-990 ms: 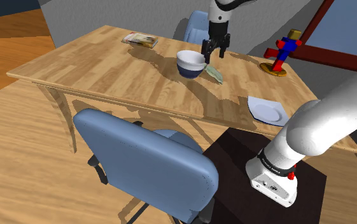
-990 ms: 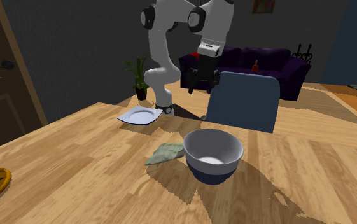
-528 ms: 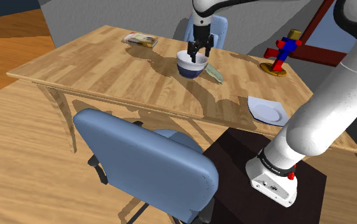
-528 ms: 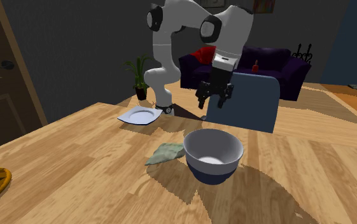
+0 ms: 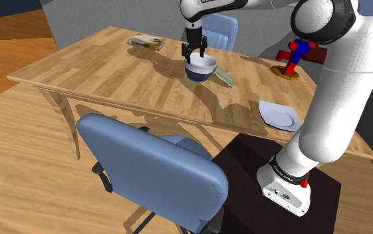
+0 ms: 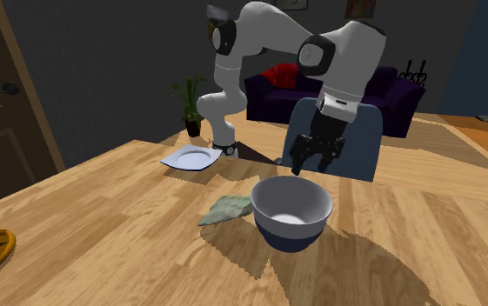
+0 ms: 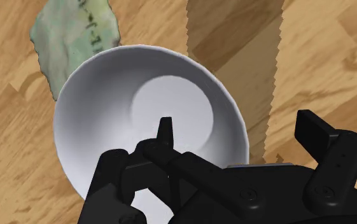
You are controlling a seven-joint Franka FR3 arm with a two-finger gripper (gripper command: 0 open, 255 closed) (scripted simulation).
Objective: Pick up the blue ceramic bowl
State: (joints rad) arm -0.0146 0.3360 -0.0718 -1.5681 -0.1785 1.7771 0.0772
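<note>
The bowl point(image 5: 200, 68) point(image 6: 291, 211) point(image 7: 139, 108), blue outside and white inside, stands upright on the table point(image 5: 112, 66). The gripper point(image 5: 194, 52) point(image 6: 314, 161) point(image 7: 237, 124) hangs over its rim, spread wide, one finger over the hollow and one outside.

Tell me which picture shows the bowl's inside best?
The wrist view: it looks down into the bowl, showing most of its white inside. The second exterior view shows its dark blue outside and some inside; the shoulder view shows it from afar.

Your shoulder view is looking over the table point(image 5: 98, 70) from beside the stand point(image 5: 248, 163); the second exterior view is facing the arm point(image 6: 224, 83) across it — low, close. All three are sharing the bowl point(image 6: 291, 213), the wrist view nearest.
</note>
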